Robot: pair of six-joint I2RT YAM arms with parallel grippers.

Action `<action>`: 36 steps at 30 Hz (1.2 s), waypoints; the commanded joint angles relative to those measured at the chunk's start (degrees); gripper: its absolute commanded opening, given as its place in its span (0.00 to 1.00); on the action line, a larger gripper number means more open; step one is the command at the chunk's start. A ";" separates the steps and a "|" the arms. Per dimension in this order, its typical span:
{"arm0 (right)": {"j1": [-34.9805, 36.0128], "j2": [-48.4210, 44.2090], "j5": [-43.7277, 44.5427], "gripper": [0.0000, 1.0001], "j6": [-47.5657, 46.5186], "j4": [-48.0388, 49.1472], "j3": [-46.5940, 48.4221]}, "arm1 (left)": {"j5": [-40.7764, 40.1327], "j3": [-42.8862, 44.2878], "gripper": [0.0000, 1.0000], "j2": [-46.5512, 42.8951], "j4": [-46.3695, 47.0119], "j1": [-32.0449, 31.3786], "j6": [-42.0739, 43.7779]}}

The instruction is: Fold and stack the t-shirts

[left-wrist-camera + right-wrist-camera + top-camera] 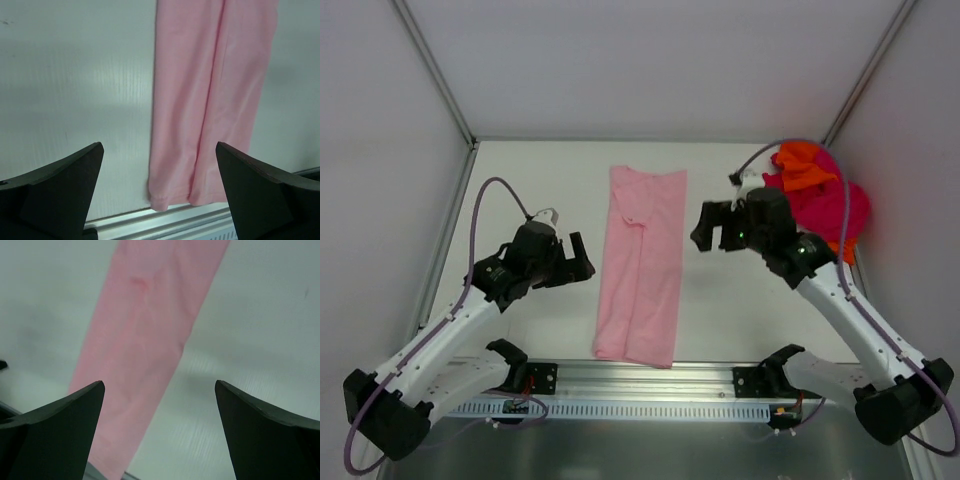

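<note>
A light pink t-shirt (644, 262) lies flat in the middle of the table, folded lengthwise into a long narrow strip that runs from the back to the front edge. It also shows in the left wrist view (210, 95) and in the right wrist view (145, 340). My left gripper (582, 262) hovers open and empty just left of the strip. My right gripper (710, 228) hovers open and empty just right of its upper half. A crumpled heap of orange and magenta t-shirts (820, 195) lies at the back right, behind the right arm.
White walls enclose the table on the left, back and right. A metal rail (650, 385) runs along the front edge, with the arm bases on it. The shirt's hem (172, 197) reaches that rail.
</note>
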 commanded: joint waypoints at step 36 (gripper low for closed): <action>1.05 59.71 4.52 0.01 7.00 -5.97 35.72 | 12.19 34.76 0.00 58.27 18.32 6.85 15.63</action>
